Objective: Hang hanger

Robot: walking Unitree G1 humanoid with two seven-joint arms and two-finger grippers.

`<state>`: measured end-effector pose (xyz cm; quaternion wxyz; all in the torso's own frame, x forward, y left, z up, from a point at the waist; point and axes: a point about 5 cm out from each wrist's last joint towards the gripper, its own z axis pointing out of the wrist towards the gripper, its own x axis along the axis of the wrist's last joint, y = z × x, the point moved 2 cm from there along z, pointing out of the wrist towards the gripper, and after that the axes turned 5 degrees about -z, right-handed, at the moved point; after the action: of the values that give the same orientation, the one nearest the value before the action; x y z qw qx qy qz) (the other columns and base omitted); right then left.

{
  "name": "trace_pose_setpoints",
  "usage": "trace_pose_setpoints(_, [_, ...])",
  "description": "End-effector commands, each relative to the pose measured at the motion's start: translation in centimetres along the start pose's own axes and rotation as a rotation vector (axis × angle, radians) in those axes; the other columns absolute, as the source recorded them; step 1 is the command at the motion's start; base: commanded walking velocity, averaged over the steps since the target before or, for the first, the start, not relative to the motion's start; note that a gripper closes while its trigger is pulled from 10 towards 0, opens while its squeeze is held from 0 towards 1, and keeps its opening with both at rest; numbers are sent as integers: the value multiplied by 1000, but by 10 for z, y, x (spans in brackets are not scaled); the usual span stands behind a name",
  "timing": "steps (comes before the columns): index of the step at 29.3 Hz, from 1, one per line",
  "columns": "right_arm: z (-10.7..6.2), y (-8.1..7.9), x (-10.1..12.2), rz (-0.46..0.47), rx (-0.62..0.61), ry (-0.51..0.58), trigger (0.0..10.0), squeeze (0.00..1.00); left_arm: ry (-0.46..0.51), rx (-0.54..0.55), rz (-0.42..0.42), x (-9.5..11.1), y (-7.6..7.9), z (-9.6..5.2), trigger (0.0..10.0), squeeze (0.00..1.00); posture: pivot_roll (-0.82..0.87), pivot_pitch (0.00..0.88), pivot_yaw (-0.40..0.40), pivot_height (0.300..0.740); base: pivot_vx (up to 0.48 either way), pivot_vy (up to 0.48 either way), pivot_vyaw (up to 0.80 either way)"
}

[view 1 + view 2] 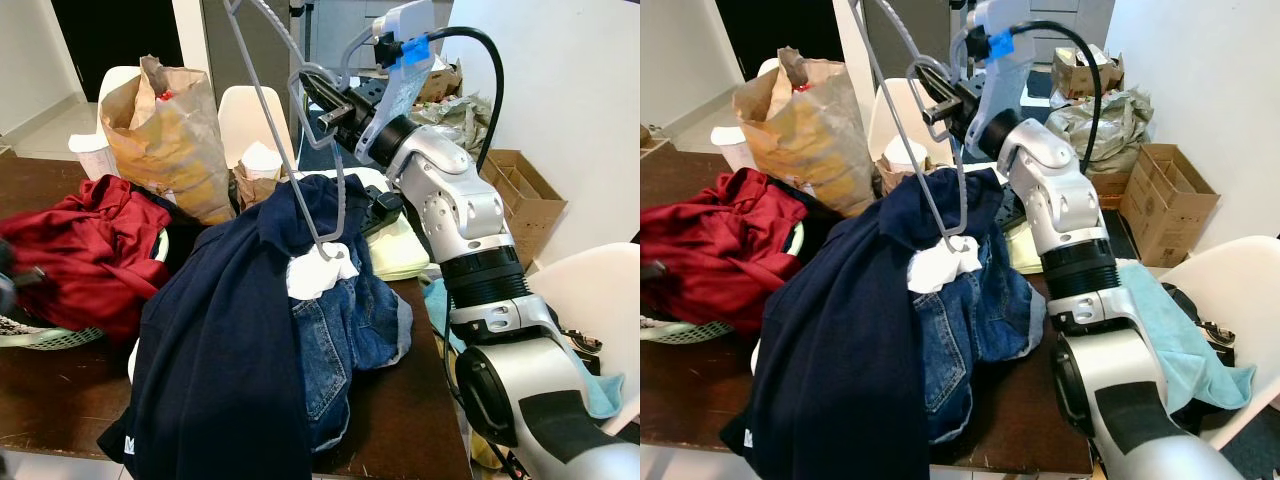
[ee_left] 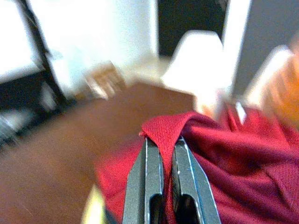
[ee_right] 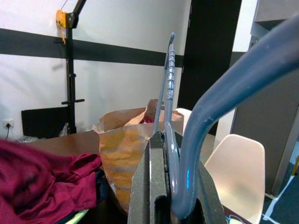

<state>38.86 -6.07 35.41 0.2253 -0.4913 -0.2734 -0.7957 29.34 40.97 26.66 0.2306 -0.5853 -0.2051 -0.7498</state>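
A: Hanger (image 1: 285, 130) — grey-blue plastic, ribbed arm, held up over the table (image 1: 60, 390); right gripper (image 1: 322, 108) clamped tight on it.

B: Left gripper (image 2: 161, 179)?

A: Pinched closed on the red garment (image 2: 243, 154).

B: Containers?

A: A brown paper bag (image 1: 165, 140), something red inside; a green basket under the red garment; cardboard boxes at the back right. Two white chairs (image 1: 245, 120) behind.

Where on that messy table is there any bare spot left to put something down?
Bare wood shows on the table's near left, between the red garment and the navy shirt, and on a near-right strip beside the jeans. Around the paper bag it is crowded.
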Motion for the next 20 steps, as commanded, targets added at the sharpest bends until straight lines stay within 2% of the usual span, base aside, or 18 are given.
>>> trace_pose_setpoints(1, [-1,3,-1,4,-21,4,10000,0,179,68,65,59,-17,6,0,0,6,0,11,736,0,0,0])
trace_pose_setpoints(2, [-1,3,-1,4,-21,4,10000,0,179,68,65,59,-17,6,0,0,6,0,11,736,0,0,0])
trace_pose_setpoints(3, [0,3,-1,6,-21,6,10000,0,249,96,82,85,-24,6,0,0,6,0,11,736,0,0,0])
trace_pose_setpoints(4, [0,3,-1,8,-20,7,10000,0,344,128,117,120,-31,4,0,0,11,0,10,736,0,0,0])
trace_pose_setpoints(5, [1,2,-2,9,-20,7,10000,0,405,150,141,143,-36,1,0,0,11,0,10,736,0,0,0])
trace_pose_setpoints(6, [1,2,-2,9,-20,7,10000,0,405,150,141,143,-36,1,0,0,11,0,10,736,0,0,0])
trace_pose_setpoints(7, [1,2,-2,10,-21,8,10000,0,472,182,165,168,-42,-3,0,0,12,0,14,736,0,0,0])
trace_pose_setpoints(8, [1,2,-2,10,-21,8,10000,0,472,182,165,168,-42,-3,0,0,12,0,14,736,0,0,0])
trace_pose_setpoints(9, [1,3,-1,11,-24,11,10000,0,578,254,183,209,-54,-14,0,0,14,0,13,736,0,0,0])
trace_pose_setpoints(10, [1,3,-1,11,-24,11,10000,0,578,254,183,209,-54,-14,0,0,14,0,13,736,0,0,0])
trace_pose_setpoints(11, [1,3,-1,11,-25,12,10000,0,606,274,188,219,-58,-18,0,0,14,0,13,736,0,0,0])
trace_pose_setpoints(12, [0,3,0,11,-27,14,10000,0,671,323,202,241,-65,-27,0,0,12,0,18,736,0,0,0])
trace_pose_setpoints(14, [0,4,0,11,-29,14,10000,0,753,390,238,267,-74,-42,0,0,16,0,18,736,0,0,0])
trace_pose_setpoints(15, [-1,4,0,10,-30,14,10000,0,772,406,248,273,-75,-46,0,0,16,0,18,736,0,0,0])
trace_pose_setpoints(18, [-1,4,-1,12,-32,14,10000,0,765,399,263,271,-73,-44,0,0,16,0,19,736,0,0,0])
trace_pose_setpoints(19, [-1,4,-2,10,-31,11,10000,0,708,389,267,254,-70,-33,0,0,14,0,19,736,0,0,0])
trace_pose_setpoints(20, [-1,4,-2,10,-31,11,10000,0,708,389,267,254,-70,-33,0,0,14,0,19,736,0,0,0])
